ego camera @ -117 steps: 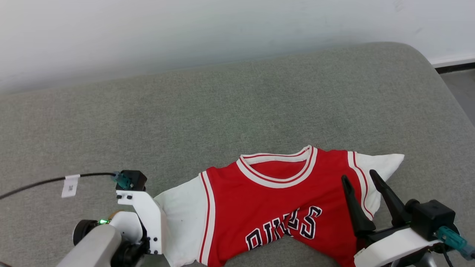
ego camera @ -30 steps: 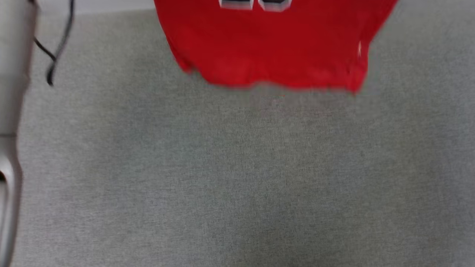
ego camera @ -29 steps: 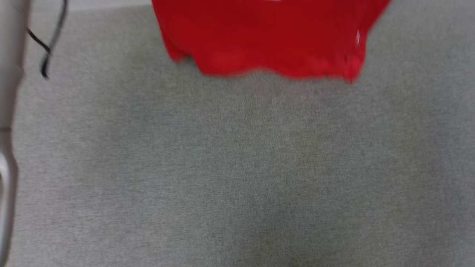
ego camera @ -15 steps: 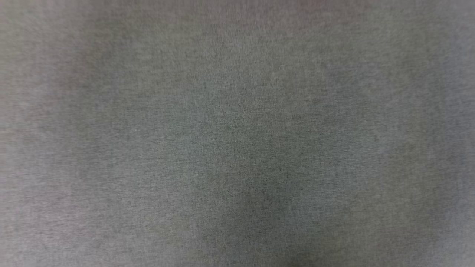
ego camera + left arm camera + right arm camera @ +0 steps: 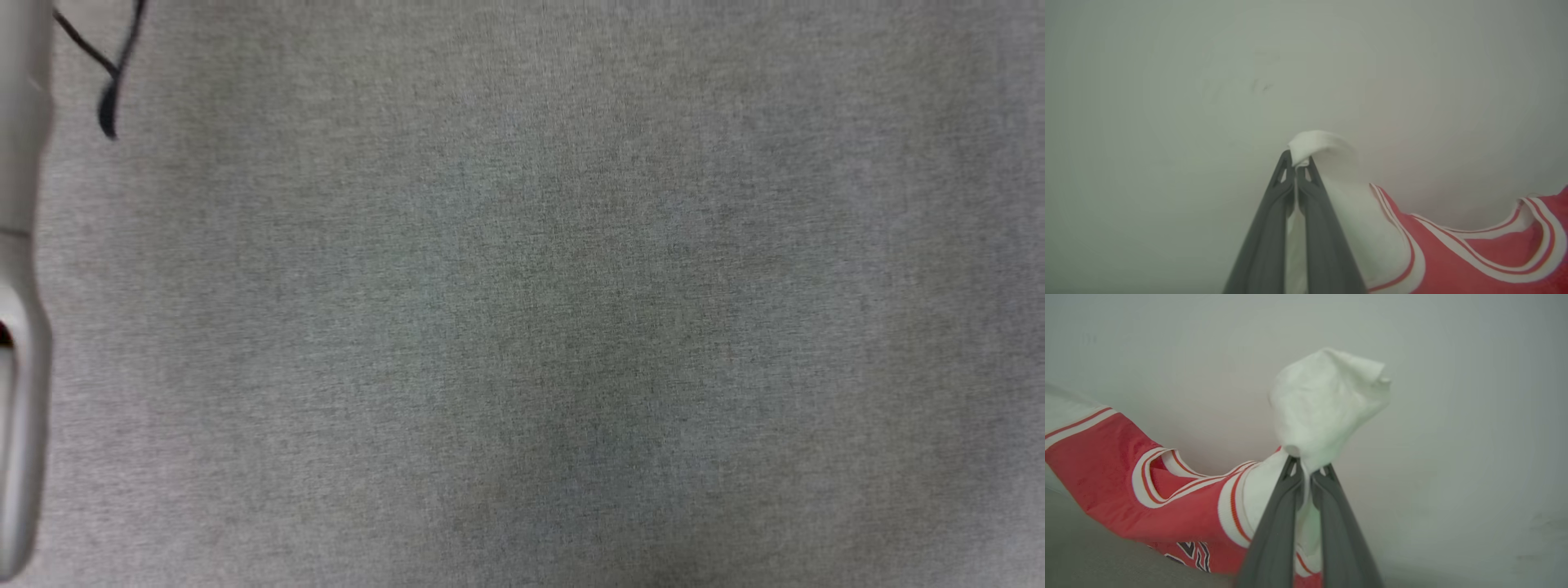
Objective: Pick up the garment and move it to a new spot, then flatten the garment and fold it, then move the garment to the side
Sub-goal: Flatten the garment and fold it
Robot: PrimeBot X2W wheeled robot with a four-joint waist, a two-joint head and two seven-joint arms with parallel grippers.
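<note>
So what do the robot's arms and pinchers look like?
The left gripper and right gripper each have two long, dark grey fingers that narrow to thin tips, with little slots near the ends. The forearm is smooth and pale silver, with a thin black cable beside it.

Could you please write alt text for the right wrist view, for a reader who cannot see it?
The right gripper is shut on a white sleeve of the garment, holding it up before a pale wall. The red body, with its striped collar and black lettering, stretches away to the left, with a grey surface below it.
</note>
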